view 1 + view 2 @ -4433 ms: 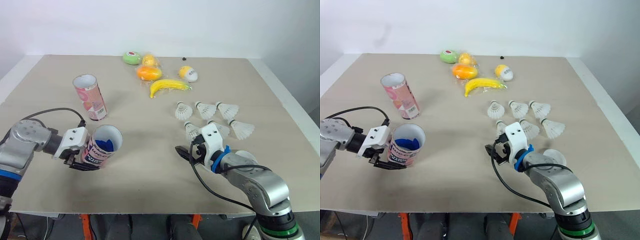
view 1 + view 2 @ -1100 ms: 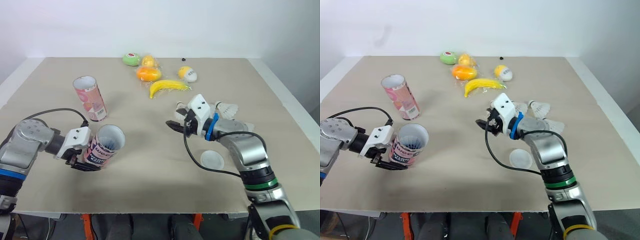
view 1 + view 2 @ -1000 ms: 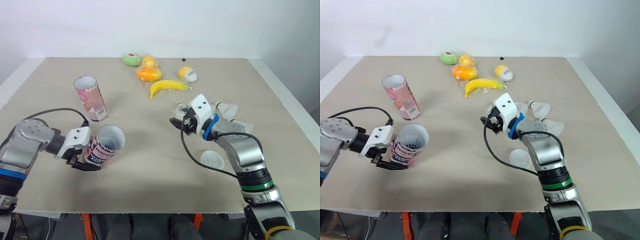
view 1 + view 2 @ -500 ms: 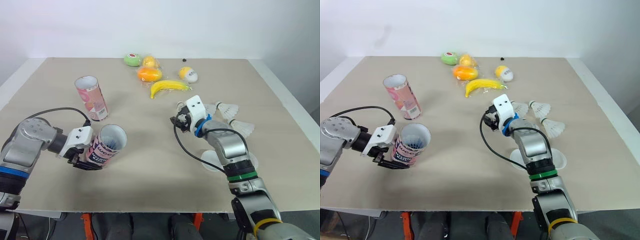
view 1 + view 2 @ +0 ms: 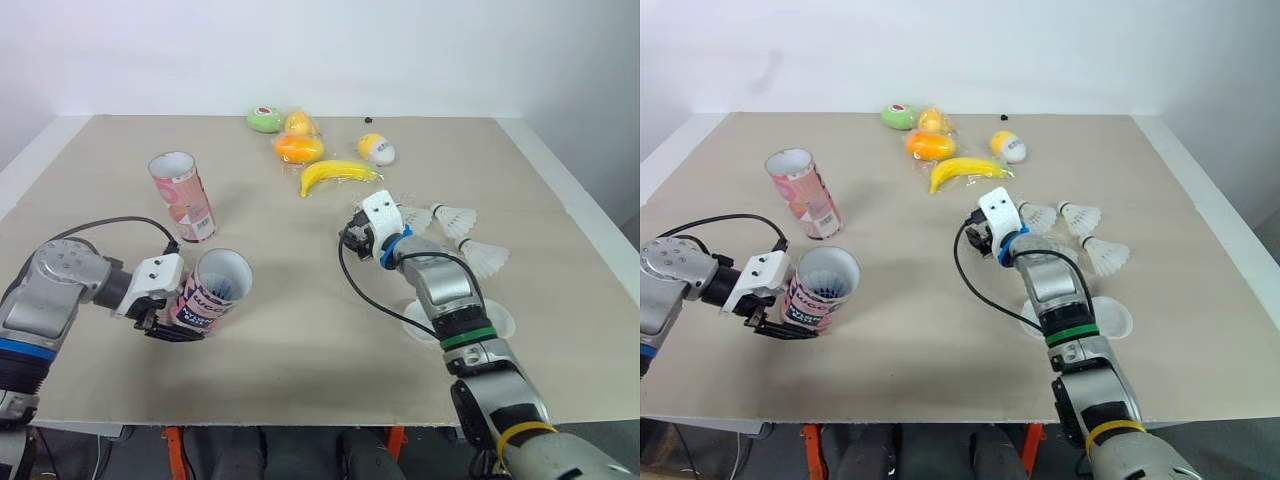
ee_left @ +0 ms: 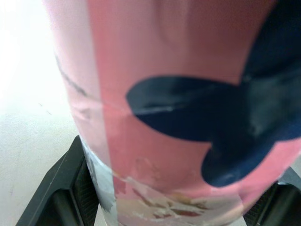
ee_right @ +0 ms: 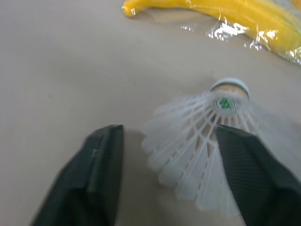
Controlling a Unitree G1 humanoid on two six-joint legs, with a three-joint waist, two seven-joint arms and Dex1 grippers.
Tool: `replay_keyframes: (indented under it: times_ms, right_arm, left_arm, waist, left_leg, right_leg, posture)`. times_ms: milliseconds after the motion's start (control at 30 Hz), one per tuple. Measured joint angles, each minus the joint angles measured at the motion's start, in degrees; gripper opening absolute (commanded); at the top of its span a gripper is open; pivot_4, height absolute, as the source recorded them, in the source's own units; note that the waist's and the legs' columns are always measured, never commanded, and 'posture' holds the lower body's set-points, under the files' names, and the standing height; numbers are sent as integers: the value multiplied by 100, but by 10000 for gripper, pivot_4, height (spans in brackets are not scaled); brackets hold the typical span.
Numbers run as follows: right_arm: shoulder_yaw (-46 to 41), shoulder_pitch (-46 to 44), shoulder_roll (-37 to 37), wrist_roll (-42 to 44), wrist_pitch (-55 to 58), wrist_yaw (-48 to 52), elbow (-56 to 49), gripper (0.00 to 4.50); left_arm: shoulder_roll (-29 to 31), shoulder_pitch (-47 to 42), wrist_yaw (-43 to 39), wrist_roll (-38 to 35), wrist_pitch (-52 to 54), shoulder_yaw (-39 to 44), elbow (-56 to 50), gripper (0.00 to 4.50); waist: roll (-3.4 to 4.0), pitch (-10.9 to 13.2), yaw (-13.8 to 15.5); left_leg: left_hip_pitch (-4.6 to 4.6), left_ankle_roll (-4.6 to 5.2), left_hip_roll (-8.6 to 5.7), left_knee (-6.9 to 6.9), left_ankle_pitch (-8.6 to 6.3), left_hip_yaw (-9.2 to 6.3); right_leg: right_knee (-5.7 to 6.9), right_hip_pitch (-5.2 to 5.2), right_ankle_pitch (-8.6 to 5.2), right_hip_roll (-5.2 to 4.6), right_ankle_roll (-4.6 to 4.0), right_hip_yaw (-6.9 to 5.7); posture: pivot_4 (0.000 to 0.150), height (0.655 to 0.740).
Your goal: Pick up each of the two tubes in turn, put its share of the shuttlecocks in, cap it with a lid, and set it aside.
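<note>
My left gripper [image 5: 168, 318] is shut on the lower part of a pink tube [image 5: 210, 292], which tilts with its open mouth up and to the right; its pink and dark-blue wrap [image 6: 178, 94] shows close up between the black fingers [image 6: 61, 188]. A second pink tube [image 5: 182, 196] stands upright behind it. My right gripper [image 7: 168, 134] is open and straddles a white shuttlecock [image 7: 202, 136] lying on the table. Three more shuttlecocks [image 5: 456, 217] lie just right of that gripper [image 5: 352, 235]. Two translucent lids [image 5: 1110, 320] lie nearer, partly hidden by my right arm.
Wrapped fruit lies at the back centre: a banana [image 5: 340, 172], an orange [image 5: 298, 147], a green fruit [image 5: 264, 119] and a yellow-and-white egg shape [image 5: 377, 149]. The beige table's [image 5: 300, 380] front edge runs close behind both arms.
My right gripper has swung back from the table's middle to the shuttlecocks and now straddles one. The left gripper still holds the tilted tube in the same place.
</note>
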Motion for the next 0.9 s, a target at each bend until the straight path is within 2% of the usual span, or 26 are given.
replay_keyframes:
  times_ms: [167,433,567,767,833,900]
  right_arm:
    - [1,-2,19,-27,-19,20,-3,124]
    - [6,49,-41,-56,47,189,-541,124]
    - [10,109,-139,159,23,710,-1291,124]
    - [271,118,-996,639,-426,2263,-2736,124]
    - [421,134,-1719,1076,-540,3414,-3498,124]
    - [476,117,-2037,1270,-591,3942,-3837,124]
  left_arm:
    - [1,50,29,1,-1,33,-50,33455]
    - [-2,78,37,1,-13,62,-59,33455]
    - [-5,76,35,3,-26,61,-58,33455]
    - [-42,65,35,9,-32,62,-50,33455]
    - [-55,48,10,12,-37,55,-38,33455]
    - [-55,42,-6,15,-38,54,-21,33455]
  waist:
    - [0,0,0]
    - [1,0,-6]
    - [4,2,-5]
    - [6,3,9]
    - [9,5,16]
    - [9,4,12]
  left_leg:
    - [0,0,0,-1,0,0]
    - [0,0,0,-2,0,0]
    - [-1,0,0,-2,0,0]
    - [-2,-1,-4,-2,0,0]
    - [-6,-1,-8,-2,0,0]
    - [-3,-1,-6,-2,-2,0]
  right_leg:
    - [0,0,-1,0,2,0]
    - [3,-3,-5,0,-5,0]
    - [4,-3,-6,0,-3,0]
    - [3,-2,-12,-5,-4,0]
    - [2,-3,-15,-8,-1,0]
    - [2,0,-20,-8,-4,0]
  posture:
    - [1500,6917]
    - [1500,6917]
    - [1500,6917]
    - [1500,6917]
    - [1500,6917]
    - [1500,6917]
